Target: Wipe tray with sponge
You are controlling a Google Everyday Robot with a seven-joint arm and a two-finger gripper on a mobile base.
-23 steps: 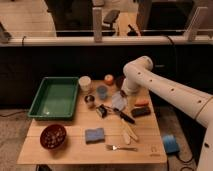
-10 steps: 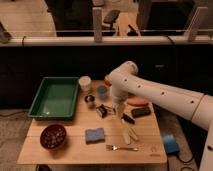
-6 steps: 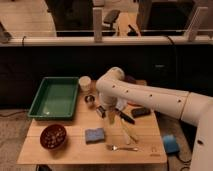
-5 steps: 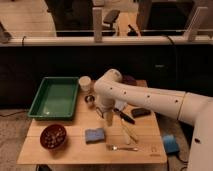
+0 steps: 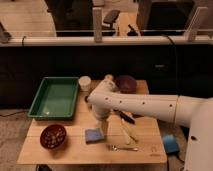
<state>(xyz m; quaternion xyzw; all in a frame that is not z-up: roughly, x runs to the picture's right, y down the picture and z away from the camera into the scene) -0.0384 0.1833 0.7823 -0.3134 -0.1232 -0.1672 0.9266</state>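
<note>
The green tray (image 5: 54,98) sits at the table's back left with nothing showing in it. The blue sponge (image 5: 92,135) lies flat on the wooden table near the front, right of the dark-red bowl. My white arm reaches in from the right, with its elbow bent over the table's middle. The gripper (image 5: 103,131) hangs down from it, right at the sponge's right edge. I cannot tell whether it touches the sponge.
A dark-red bowl (image 5: 52,136) stands at the front left. A white cup (image 5: 85,82) and a maroon round bowl (image 5: 126,83) stand at the back. A dark utensil (image 5: 126,118), a pale yellowish item (image 5: 129,133) and a fork (image 5: 120,148) lie right of the sponge.
My arm has swung from the table's right side to the left and forward. The gripper has come down toward the sponge. The sponge and tray have not moved.
</note>
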